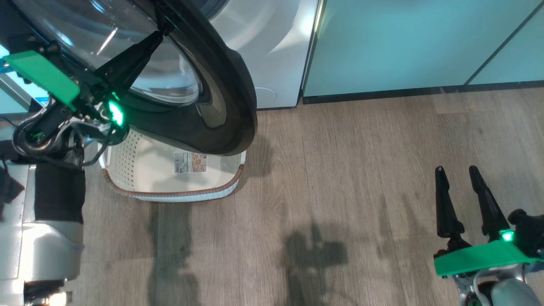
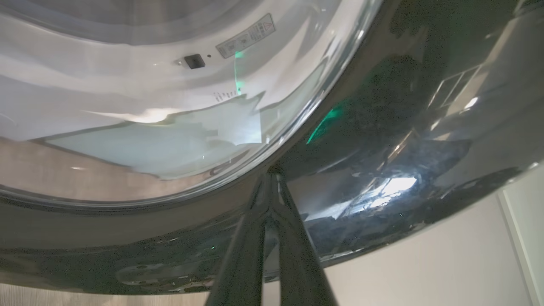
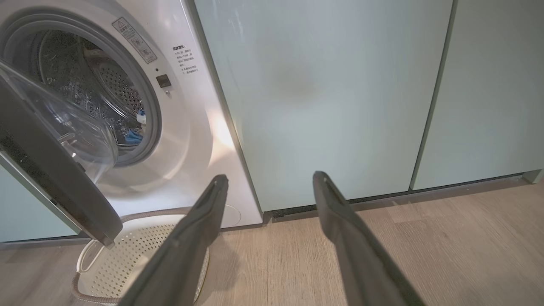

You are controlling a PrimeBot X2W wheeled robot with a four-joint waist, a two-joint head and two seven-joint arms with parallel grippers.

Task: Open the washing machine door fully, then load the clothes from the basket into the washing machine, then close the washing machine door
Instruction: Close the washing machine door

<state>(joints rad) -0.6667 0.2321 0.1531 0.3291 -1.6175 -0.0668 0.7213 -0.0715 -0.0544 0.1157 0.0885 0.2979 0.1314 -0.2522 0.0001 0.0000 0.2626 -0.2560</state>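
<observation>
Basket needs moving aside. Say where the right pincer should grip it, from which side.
On the basket, probably the brown rim of the near long wall, from above: that wall is thin and upright, so a finger fits each side, while the door overhangs the far half.

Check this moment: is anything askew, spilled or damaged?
Nothing stands out. The basket stands upright on the floor under the half-open washing machine door, its visible part empty; blue cloth lies inside the drum. No damage shows.
</observation>
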